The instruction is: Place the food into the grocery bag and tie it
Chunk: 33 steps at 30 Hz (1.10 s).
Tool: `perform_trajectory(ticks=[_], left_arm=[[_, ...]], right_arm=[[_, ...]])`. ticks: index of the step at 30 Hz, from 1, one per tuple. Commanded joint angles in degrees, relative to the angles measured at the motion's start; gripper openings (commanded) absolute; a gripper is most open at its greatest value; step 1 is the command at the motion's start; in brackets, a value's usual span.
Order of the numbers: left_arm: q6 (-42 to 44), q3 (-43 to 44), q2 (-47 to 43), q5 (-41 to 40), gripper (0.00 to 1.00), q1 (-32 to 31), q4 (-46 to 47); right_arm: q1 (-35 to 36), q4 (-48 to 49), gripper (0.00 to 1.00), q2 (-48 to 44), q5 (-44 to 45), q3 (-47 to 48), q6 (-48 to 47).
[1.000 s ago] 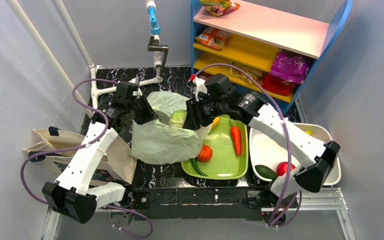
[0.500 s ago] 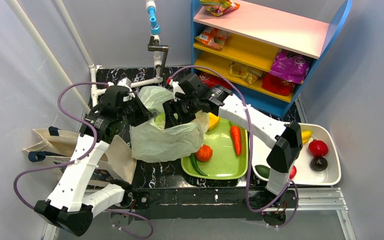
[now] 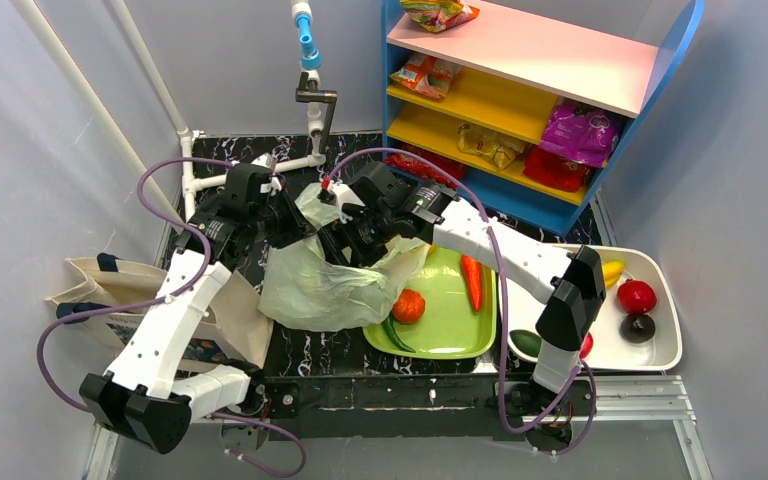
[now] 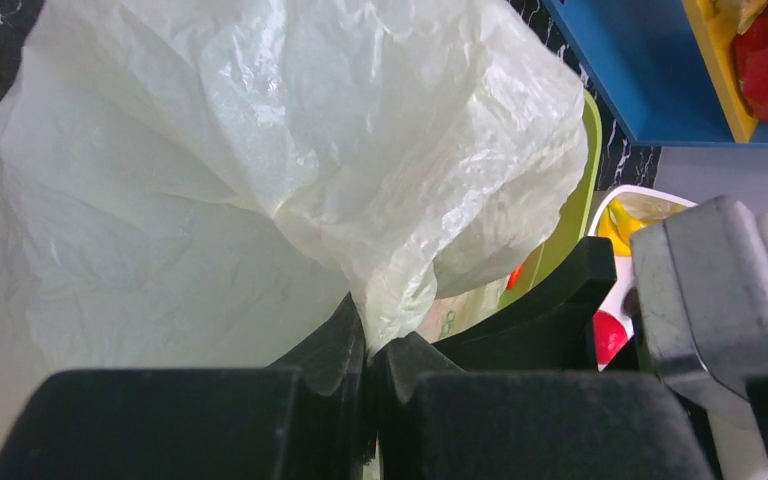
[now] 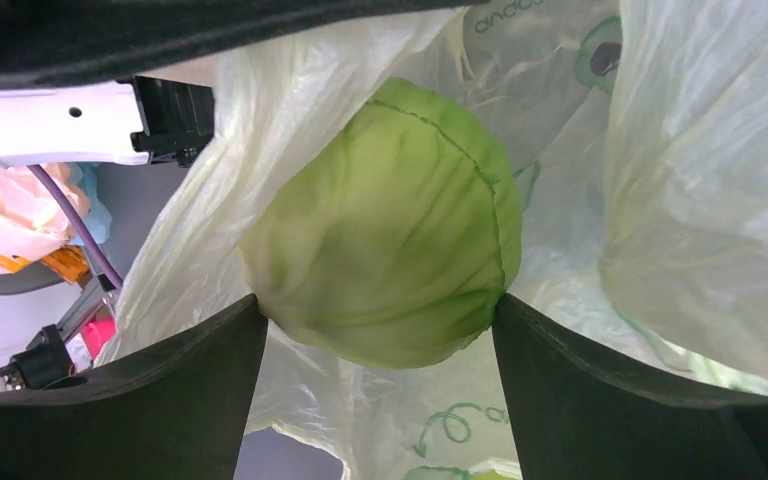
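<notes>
The pale-green grocery bag lies crumpled in the middle of the table, its mouth held up at the back. My left gripper is shut on a bunched edge of the bag, the film pinched between its fingertips. My right gripper reaches into the bag's mouth with its jaws wide apart. In the right wrist view the round green cabbage sits inside the bag, just at the tips of that gripper. A tomato, a carrot and a green chili lie on the green tray.
A white bin at the right holds a red fruit, a dark fruit, a banana and a green fruit. A beige canvas tote sits at the left. The blue shelf behind holds snack packets. A white pipe frame stands at the back.
My right gripper has moved left and down into the bag's mouth with the cabbage, and its jaws have widened. The left gripper has kept its pinch on the bag while shifting slightly.
</notes>
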Motion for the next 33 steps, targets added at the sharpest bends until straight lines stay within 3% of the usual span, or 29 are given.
perform_trajectory(ticks=[1, 8, 12, 21, 28, 33], left_arm=[[0.4, 0.4, 1.4, 2.6, 0.00, 0.2, 0.7], [0.6, -2.2, 2.2, 9.7, 0.00, 0.2, 4.5], [0.5, -5.1, 1.4, 13.7, 0.00, 0.2, 8.2], [3.2, -6.5, 0.2, 11.1, 0.00, 0.2, 5.0], [4.4, -4.3, 0.5, 9.8, 0.00, 0.2, 3.0], [5.1, -4.3, 0.1, 10.5, 0.00, 0.2, 2.8]], right_arm=[[-0.2, 1.2, 0.87, -3.7, 0.3, 0.2, -0.7], [-0.4, 2.5, 0.89, -0.9, 4.5, 3.8, -2.7], [-1.7, 5.4, 0.90, 2.4, 1.9, 6.2, -3.2], [-2.1, 11.0, 0.91, -2.6, 1.8, 5.7, -5.4], [-2.1, 0.2, 0.92, -4.7, 10.3, 14.8, -6.8], [-2.9, -7.1, 0.92, -10.0, 22.6, 12.5, -4.5]])
